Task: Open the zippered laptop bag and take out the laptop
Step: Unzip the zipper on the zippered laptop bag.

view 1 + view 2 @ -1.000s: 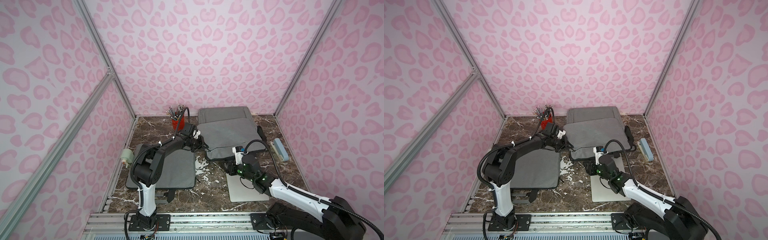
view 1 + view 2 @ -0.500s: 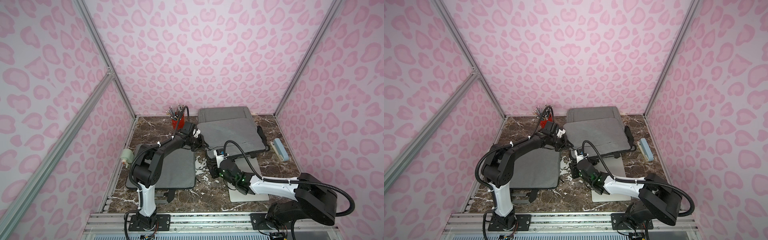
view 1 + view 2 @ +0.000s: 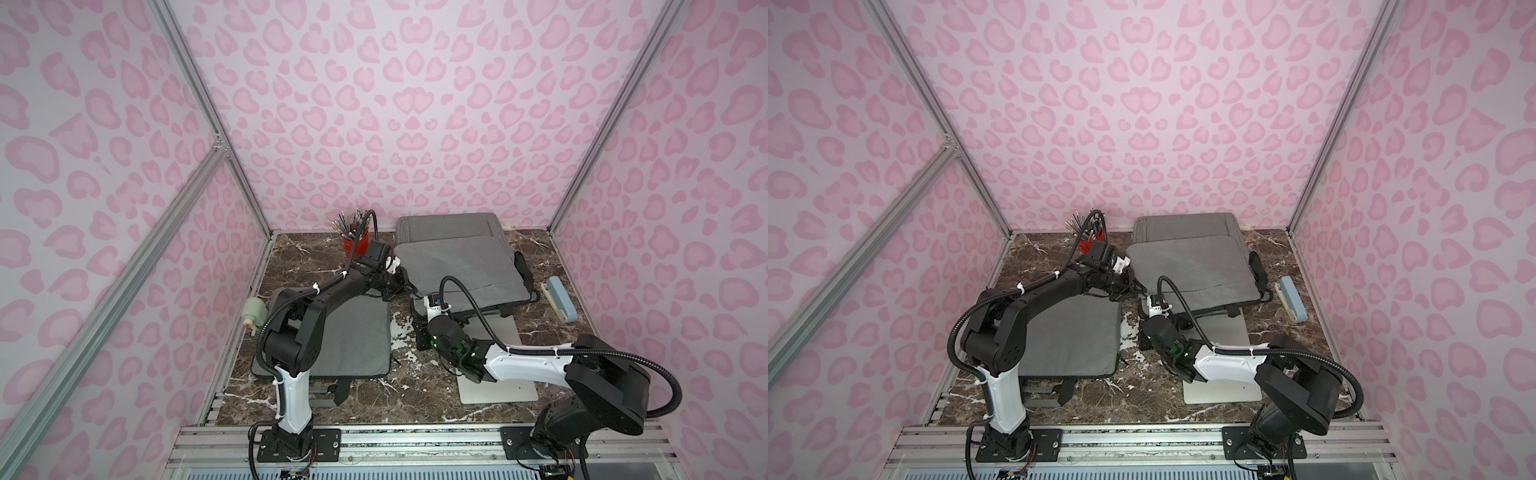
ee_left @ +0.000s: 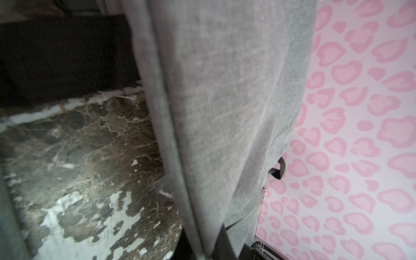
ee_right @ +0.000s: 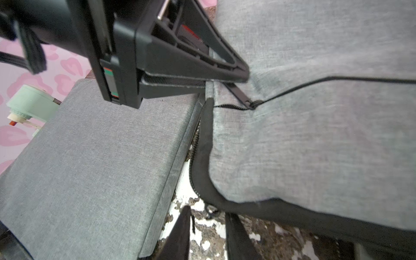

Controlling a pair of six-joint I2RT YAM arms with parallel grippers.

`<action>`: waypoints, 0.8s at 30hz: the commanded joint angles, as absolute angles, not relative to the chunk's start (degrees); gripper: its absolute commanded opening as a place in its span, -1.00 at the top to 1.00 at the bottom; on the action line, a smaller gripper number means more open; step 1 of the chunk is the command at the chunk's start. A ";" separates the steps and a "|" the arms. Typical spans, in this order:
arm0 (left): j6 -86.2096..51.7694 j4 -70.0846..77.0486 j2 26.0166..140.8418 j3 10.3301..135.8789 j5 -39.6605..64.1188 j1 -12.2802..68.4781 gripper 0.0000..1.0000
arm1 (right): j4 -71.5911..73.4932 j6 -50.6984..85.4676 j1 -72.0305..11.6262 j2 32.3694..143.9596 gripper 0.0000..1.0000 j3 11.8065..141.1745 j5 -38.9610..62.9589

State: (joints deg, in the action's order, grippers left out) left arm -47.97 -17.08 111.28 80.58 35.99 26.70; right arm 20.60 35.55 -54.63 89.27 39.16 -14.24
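At the left edge of the desk (image 3: 299,266), in the top left view, a pale green dispenser (image 3: 254,312) sits beside a flat grey bag (image 3: 357,332) under the left arm. Behind it, toward the upper middle of the frame, a red cup of pencils (image 3: 355,245) stands against the wall.

Right of the cup, the left tool (image 3: 401,282) reaches the left edge of the zippered laptop bag (image 3: 457,266), which lies in the middle of the frame with another grey bag (image 3: 449,224) behind it. The right wrist view shows the left tool's black fingers (image 5: 225,69) pressed together on the bag's grey fabric beside the small zipper pull (image 5: 253,104), pinching the cloth.

Just below the bag's lower left corner, the right tool (image 3: 417,316) points at the black zipper edge (image 5: 202,162). Its two fingertips (image 5: 182,227) stand a little apart over the marble, and I probably see nothing between them, though the tips are partly cut off.

A silver laptop (image 3: 498,374) lies flat on the desk below the bag, under the right arm. At the right, a blue stapler (image 3: 561,297) rests apart from the bag.
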 commanded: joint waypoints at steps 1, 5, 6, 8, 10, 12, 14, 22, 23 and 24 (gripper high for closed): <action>-47.47 -14.93 110.21 81.13 36.50 26.54 0.97 | 19.78 36.88 -54.67 90.64 0.57 40.24 -16.17; -46.94 -15.54 110.21 81.42 36.31 26.55 0.97 | 19.11 37.57 -54.69 90.75 0.77 40.45 -16.35; -46.87 -15.60 110.30 81.49 36.25 26.54 0.97 | 19.09 37.73 -54.63 90.45 0.84 40.22 -16.33; -46.59 -15.91 110.39 81.79 36.12 26.54 0.97 | 18.91 38.07 -54.68 89.79 0.95 39.78 -16.38; -46.09 -16.35 110.56 82.14 35.84 26.54 0.97 | 18.61 38.45 -54.74 88.97 1.00 39.00 -16.37; -45.92 -16.65 110.91 82.59 35.70 26.47 0.97 | 18.01 38.88 -54.67 88.28 1.00 38.35 -16.43; -45.55 -16.94 111.14 83.02 35.60 26.40 0.97 | 17.40 39.22 -54.67 87.53 1.00 37.56 -16.44; -44.50 -18.67 111.53 86.11 35.47 25.50 0.97 | 12.95 41.19 -54.59 85.86 1.00 35.13 -19.35; -44.38 -19.05 111.53 86.43 35.50 25.41 0.97 | 12.70 41.18 -54.57 85.54 1.00 34.81 -19.56; -44.21 -19.36 111.58 86.70 35.51 25.40 0.97 | 12.82 41.15 -54.29 85.15 1.00 34.38 -19.55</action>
